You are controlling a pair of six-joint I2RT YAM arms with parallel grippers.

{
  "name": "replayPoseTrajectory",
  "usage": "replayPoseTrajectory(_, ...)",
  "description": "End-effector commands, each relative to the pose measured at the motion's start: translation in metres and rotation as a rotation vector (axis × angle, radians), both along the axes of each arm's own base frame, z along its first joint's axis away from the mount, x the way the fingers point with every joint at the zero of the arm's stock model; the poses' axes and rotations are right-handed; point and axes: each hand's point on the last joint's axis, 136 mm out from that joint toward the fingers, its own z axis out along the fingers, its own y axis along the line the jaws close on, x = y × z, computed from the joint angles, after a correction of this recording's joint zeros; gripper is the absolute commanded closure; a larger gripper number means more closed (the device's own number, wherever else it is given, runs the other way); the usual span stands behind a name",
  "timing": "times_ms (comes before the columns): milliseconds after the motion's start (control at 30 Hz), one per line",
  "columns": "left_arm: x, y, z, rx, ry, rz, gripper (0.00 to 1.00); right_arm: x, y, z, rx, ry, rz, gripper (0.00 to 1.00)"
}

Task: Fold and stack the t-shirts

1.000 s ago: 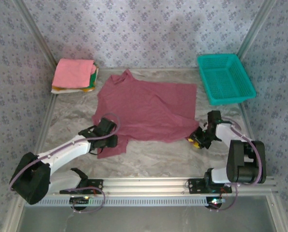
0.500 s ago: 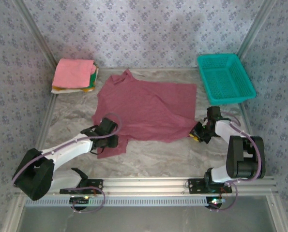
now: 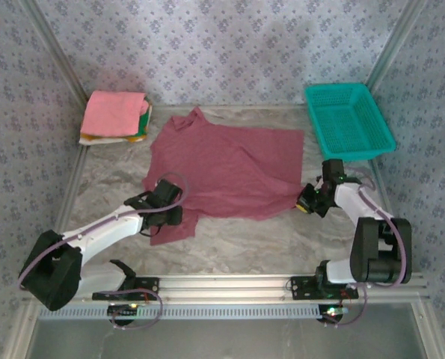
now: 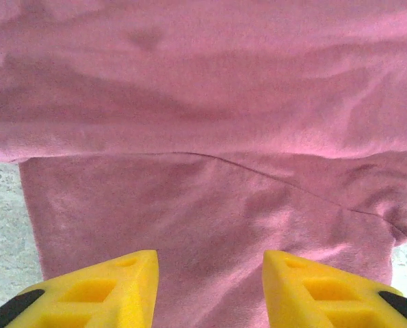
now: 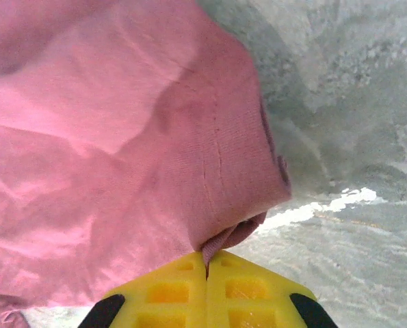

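The maroon shirt (image 3: 229, 168) lies spread across the middle of the surface (image 3: 244, 250), with bare room along the near edge. The right jaws, apart a second ago, are now together, pinching the shirt's near-right corner. The left jaws stand apart over its near-left part, unchanged. Folded shirts (image 3: 116, 116) sit at the far-left corner, a teal basket (image 3: 349, 123) at the far-right

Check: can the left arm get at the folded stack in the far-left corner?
Probably yes: the stack lies on its side, only bare table between, and the left gripper hangs open over the maroon shirt.
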Motion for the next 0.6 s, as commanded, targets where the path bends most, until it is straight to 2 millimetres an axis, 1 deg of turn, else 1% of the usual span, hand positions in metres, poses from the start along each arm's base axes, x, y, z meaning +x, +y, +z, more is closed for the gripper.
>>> replayPoseTrajectory(0,0.007,0.005,0.015,0.009,-0.041,0.01,0.56,-0.008,0.003,0.02,0.025,0.018,0.02,1.0)
replayPoseTrajectory(67,0.007,0.006,0.016,0.012,-0.04,0.011,0.56,-0.012,0.005,0.025,0.056,0.041,0.03,1.0)
replayPoseTrajectory(200,0.008,0.01,0.021,0.015,-0.054,0.014,0.56,-0.015,0.002,0.043,0.094,0.05,0.044,1.0)
replayPoseTrajectory(300,0.009,0.011,0.022,0.001,-0.059,0.018,0.56,-0.016,0.001,0.056,0.088,0.065,0.096,1.0)
replayPoseTrajectory(467,0.008,0.017,0.026,0.01,-0.046,0.033,0.56,-0.034,-0.006,0.074,0.066,0.081,0.088,1.0)
replayPoseTrajectory(500,0.006,0.019,0.027,0.014,-0.044,0.035,0.56,-0.04,-0.01,0.076,0.042,0.091,0.081,0.97)
replayPoseTrajectory(567,0.003,0.022,0.029,0.016,-0.036,0.04,0.56,-0.055,-0.019,0.078,-0.004,0.111,0.06,0.8)
